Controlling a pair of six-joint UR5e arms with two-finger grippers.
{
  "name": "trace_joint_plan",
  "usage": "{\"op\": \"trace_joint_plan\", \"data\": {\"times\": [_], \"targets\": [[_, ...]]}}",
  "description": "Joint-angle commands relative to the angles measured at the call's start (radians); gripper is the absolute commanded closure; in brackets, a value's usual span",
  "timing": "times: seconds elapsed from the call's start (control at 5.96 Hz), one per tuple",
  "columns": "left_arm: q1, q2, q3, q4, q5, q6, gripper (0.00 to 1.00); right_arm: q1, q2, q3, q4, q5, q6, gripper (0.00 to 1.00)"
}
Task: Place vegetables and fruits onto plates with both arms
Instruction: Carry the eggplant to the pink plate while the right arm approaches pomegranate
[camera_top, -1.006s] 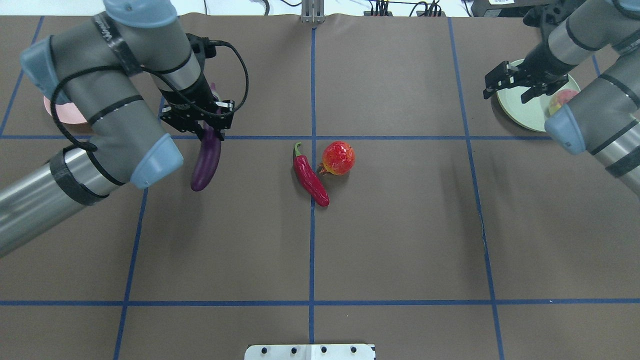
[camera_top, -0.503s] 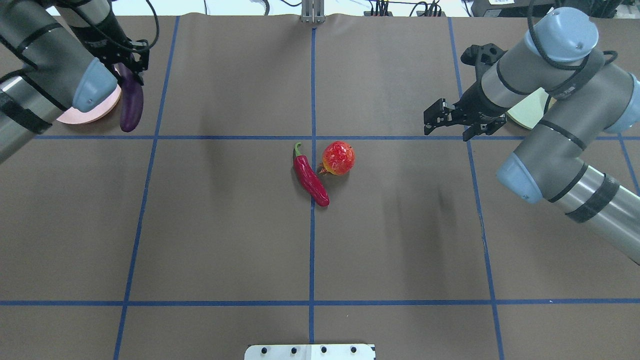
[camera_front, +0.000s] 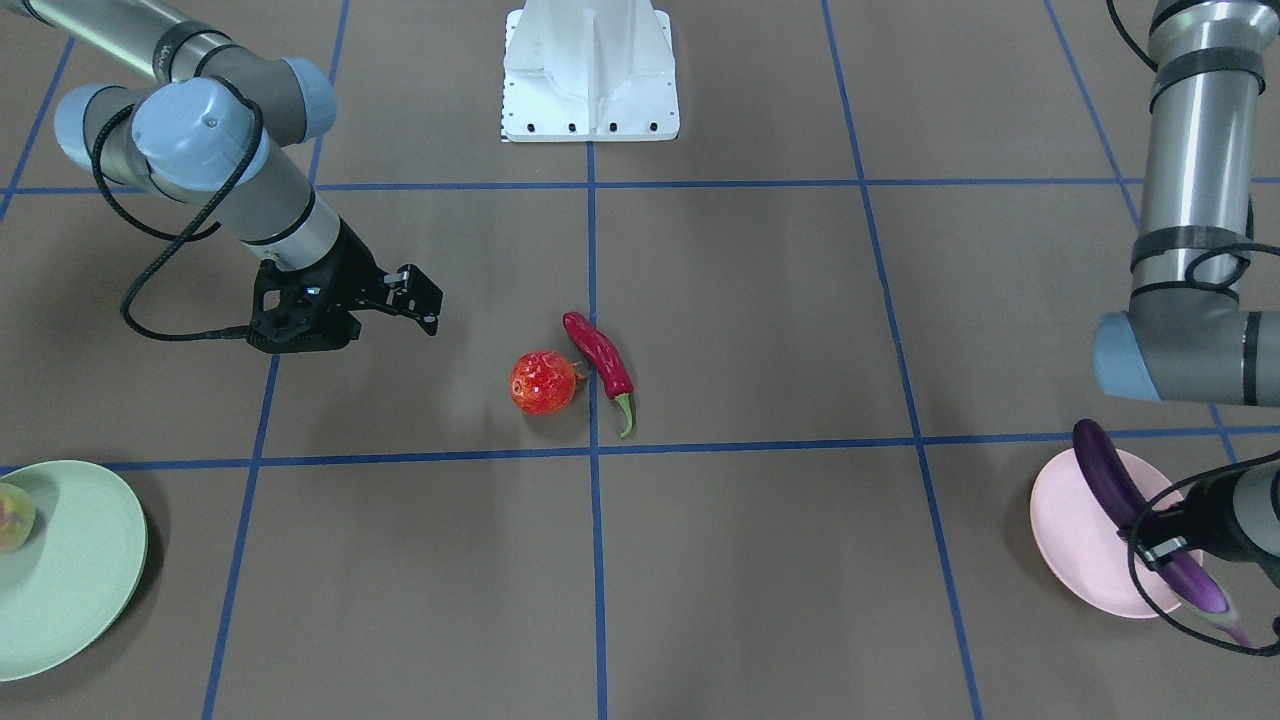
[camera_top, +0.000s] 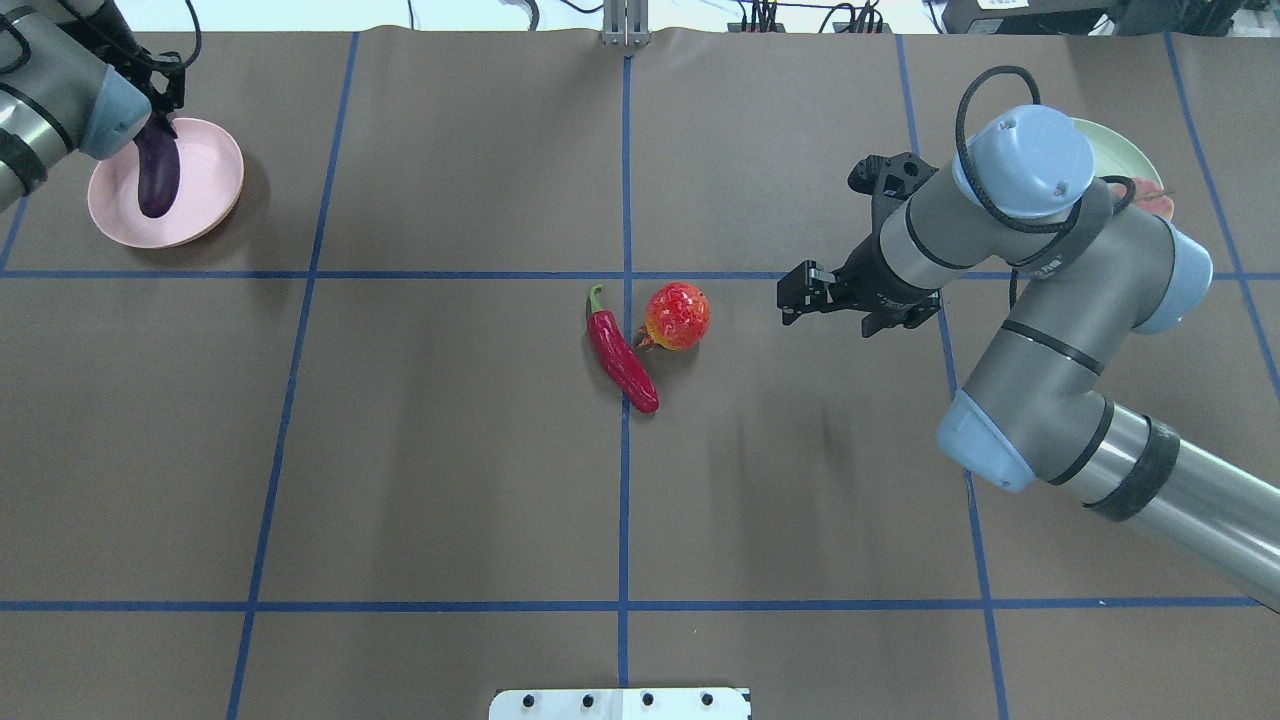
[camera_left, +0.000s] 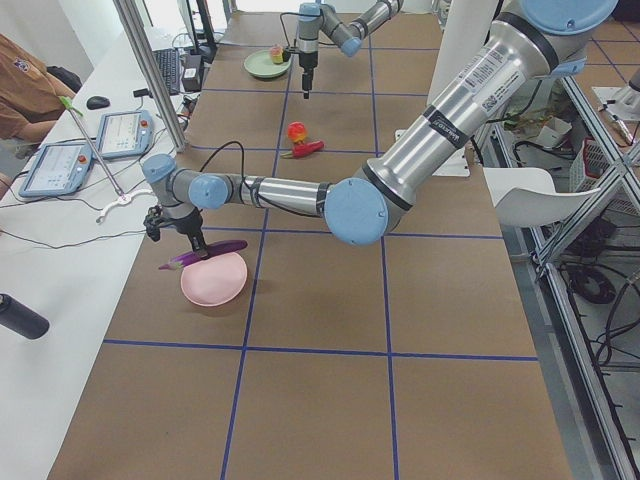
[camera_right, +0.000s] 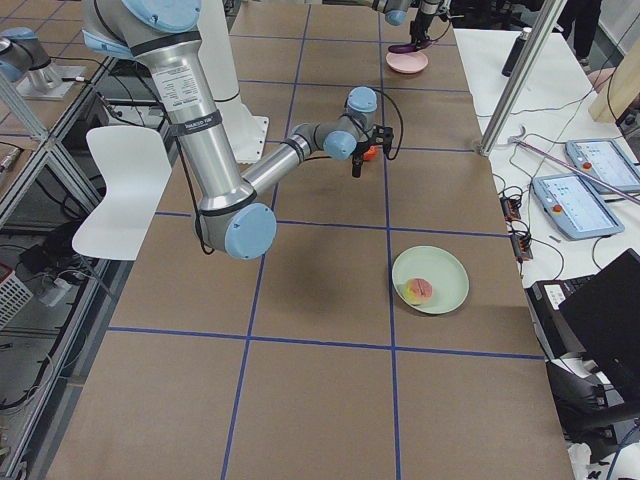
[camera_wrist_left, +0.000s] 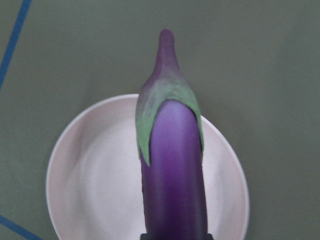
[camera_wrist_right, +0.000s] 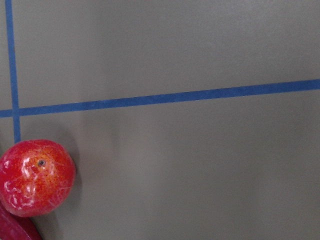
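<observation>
My left gripper (camera_front: 1160, 535) is shut on the purple eggplant (camera_top: 158, 170), which hangs tilted just over the pink plate (camera_top: 205, 185). The left wrist view shows the eggplant (camera_wrist_left: 172, 165) above the plate (camera_wrist_left: 95, 170). My right gripper (camera_top: 828, 310) is open and empty above the table, a short way right of the red-orange fruit (camera_top: 677, 316). The red chili (camera_top: 622, 355) lies against that fruit on its left. The peach (camera_right: 417, 290) sits on the mint green plate (camera_right: 445, 270). The right wrist view shows the fruit (camera_wrist_right: 36, 177) at its lower left.
Blue tape lines (camera_top: 625, 500) divide the brown table. The white base block (camera_front: 590, 70) stands at the robot's side. Operators' tablets (camera_right: 575, 205) and cables lie on a side bench past the table's far edge.
My left arm has carried the eggplant left and away to over the pink plate. My right arm has moved off the green plate toward the middle, near the red-orange fruit.
</observation>
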Motion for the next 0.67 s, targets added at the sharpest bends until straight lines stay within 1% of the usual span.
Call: {"op": "trace_joint_plan", "data": {"times": [0.0,0.17,0.34,0.5], "targets": [[-0.011,-0.002,0.104,-0.062,0.003,0.021,1.00,-0.032,0.004,-0.006,0.000,-0.029,0.006,0.00],[-0.010,-0.002,0.107,-0.071,0.003,0.024,0.93,-0.046,0.006,-0.009,0.000,-0.038,0.006,0.00],[-0.001,0.000,0.110,-0.099,0.003,0.026,0.68,-0.060,0.019,-0.012,0.000,-0.047,0.036,0.00],[-0.001,0.000,0.110,-0.119,0.003,0.024,0.01,-0.086,0.038,-0.024,0.000,-0.089,0.085,0.00]]}}
